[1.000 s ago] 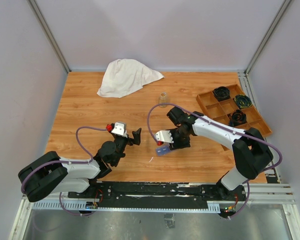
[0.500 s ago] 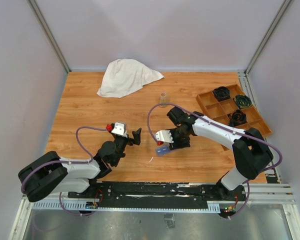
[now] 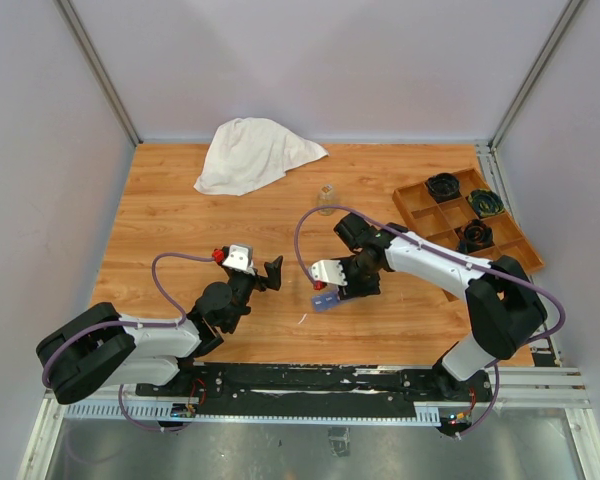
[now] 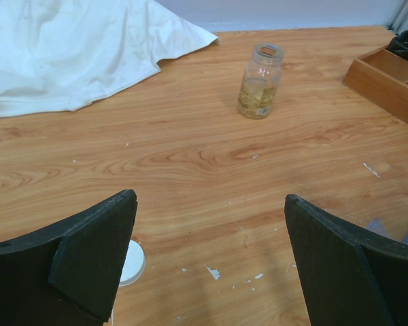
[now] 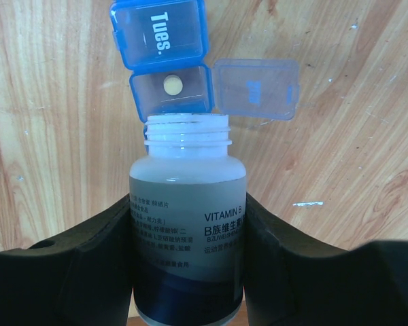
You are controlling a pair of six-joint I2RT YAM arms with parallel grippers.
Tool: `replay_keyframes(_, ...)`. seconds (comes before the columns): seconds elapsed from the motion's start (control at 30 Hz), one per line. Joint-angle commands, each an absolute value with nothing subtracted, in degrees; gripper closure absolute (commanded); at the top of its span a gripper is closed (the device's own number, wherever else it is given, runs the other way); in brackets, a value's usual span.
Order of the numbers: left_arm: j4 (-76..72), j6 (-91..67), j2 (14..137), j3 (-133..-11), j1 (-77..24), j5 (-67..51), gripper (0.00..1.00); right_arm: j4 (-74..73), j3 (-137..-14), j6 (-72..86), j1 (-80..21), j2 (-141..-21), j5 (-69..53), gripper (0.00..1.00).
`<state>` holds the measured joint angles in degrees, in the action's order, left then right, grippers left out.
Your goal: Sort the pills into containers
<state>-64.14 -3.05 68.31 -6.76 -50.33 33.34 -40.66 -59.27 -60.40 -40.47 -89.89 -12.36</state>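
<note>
The containers (image 5: 160, 34) are a blue pill-organizer strip lying on the wood; one compartment is closed and marked "Tues.". The compartment next to it (image 5: 190, 95) has its lid (image 5: 256, 88) flipped open, and one pale round pill (image 5: 172, 84) lies inside. My right gripper (image 5: 187, 204) is shut on a white vitamin B bottle (image 5: 187, 224), uncapped, its mouth right at the open compartment. From above, the strip (image 3: 323, 301) shows just in front of the right gripper (image 3: 358, 280). The left gripper (image 4: 209, 200) hangs open over bare wood, apart from the strip.
A white round cap (image 4: 131, 263) lies by the left finger. A small glass jar (image 4: 260, 81) stands further back, a white cloth (image 3: 252, 152) at the back left. A brown wooden divided tray (image 3: 432, 213) holding dark items sits at the right edge.
</note>
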Motion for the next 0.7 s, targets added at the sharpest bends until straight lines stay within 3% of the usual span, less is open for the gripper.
replay_keyframes(0.0, -65.9, -3.3, 68.3, -7.5, -50.0, 33.5, 0.01, -42.6, -59.2, -59.7, -40.5, -88.7, -13.0, 0.99)
replay_keyframes(0.33, -66.1, -3.3, 68.0, -7.2, -50.0, 33.4, 0.01, -43.5, -59.2, -60.6, -40.6, -89.0, -15.1, 0.99)
replay_keyframes(0.4, -66.2, -3.3, 68.0, -7.3, -50.0, 33.4, 0.01, -39.9, -58.1, -58.9, -40.4, -88.4, -11.1, 0.99)
replay_keyframes(0.5, -66.2, -3.3, 68.0, -7.2, -50.0, 33.4, 0.01, -45.3, -59.9, -61.0, -40.2, -89.4, -16.2, 0.99)
replay_keyframes(0.6, -66.2, -3.3, 68.0, -7.1, -50.0, 33.4, 0.01, -40.7, -58.3, -59.1, -40.0, -89.0, -11.5, 0.99)
replay_keyframes(0.67, -66.2, -3.3, 68.0, -7.1, -50.0, 33.4, 0.01, -44.4, -59.7, -60.4, -40.0, -89.5, -15.4, 0.99)
